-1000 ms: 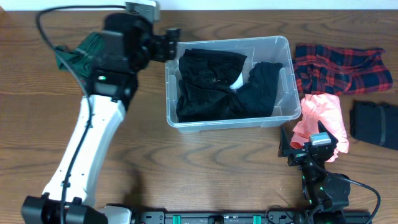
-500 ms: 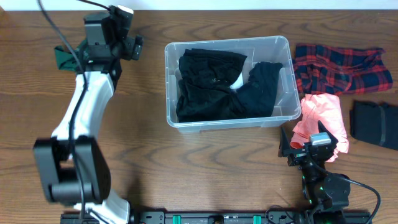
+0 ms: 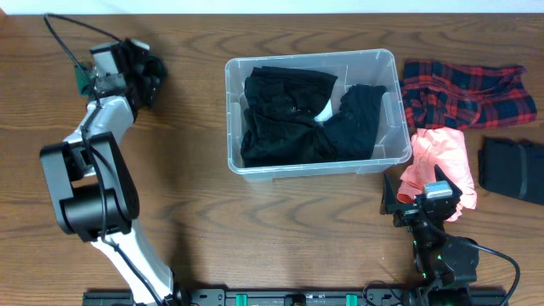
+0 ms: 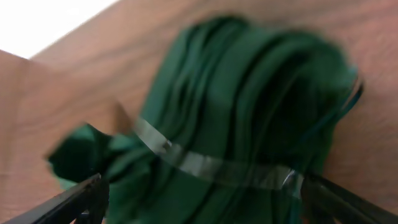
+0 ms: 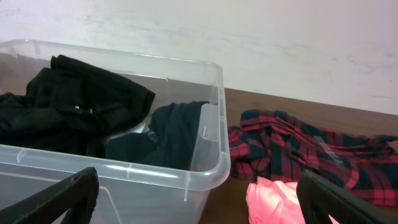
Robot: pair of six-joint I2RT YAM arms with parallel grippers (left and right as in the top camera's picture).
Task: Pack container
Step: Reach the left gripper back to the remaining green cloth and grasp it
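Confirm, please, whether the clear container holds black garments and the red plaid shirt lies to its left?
Not quite: the red plaid shirt lies to the right of the container, not its left, as the overhead view shows. The container does hold black garments.

Blurred green garment (image 4: 249, 106), bunched on wooden table (image 4: 56, 99), jaws spread wide at lower corners

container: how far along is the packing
Done: black garments lie inside the container. In hand: the left end effector is open at the green garment, not gripping it. Left: it, the plaid shirt, pink garment and dark folded garment are outside.
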